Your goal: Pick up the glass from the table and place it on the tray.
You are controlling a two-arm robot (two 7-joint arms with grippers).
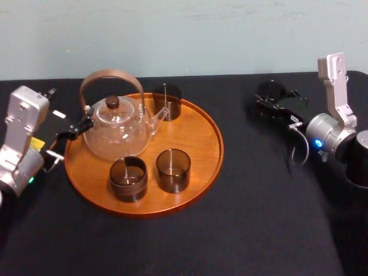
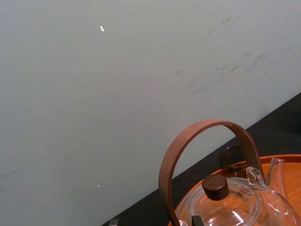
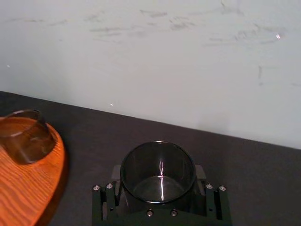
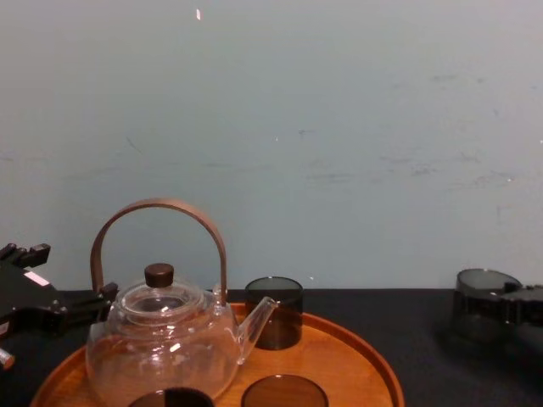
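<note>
A smoky dark glass (image 3: 157,174) stands between the two fingers of my right gripper (image 3: 160,193), and both fingers touch its sides. That gripper (image 1: 275,104) holds the glass (image 1: 269,92) over the black table (image 1: 259,218), well to the right of the round wooden tray (image 1: 213,132). From the chest, the glass (image 4: 479,292) and the right gripper (image 4: 513,307) show low at the far right, and I cannot tell whether the glass rests on the table. My left gripper (image 1: 72,132) sits at the tray's left rim, beside the glass teapot (image 1: 115,129).
On the tray stand the teapot with its brown arched handle (image 2: 202,141) and three more dark glasses (image 1: 167,102) (image 1: 173,170) (image 1: 128,179). The tray's right half (image 1: 195,144) holds two of these glasses. A pale wall (image 4: 339,127) rises behind the table.
</note>
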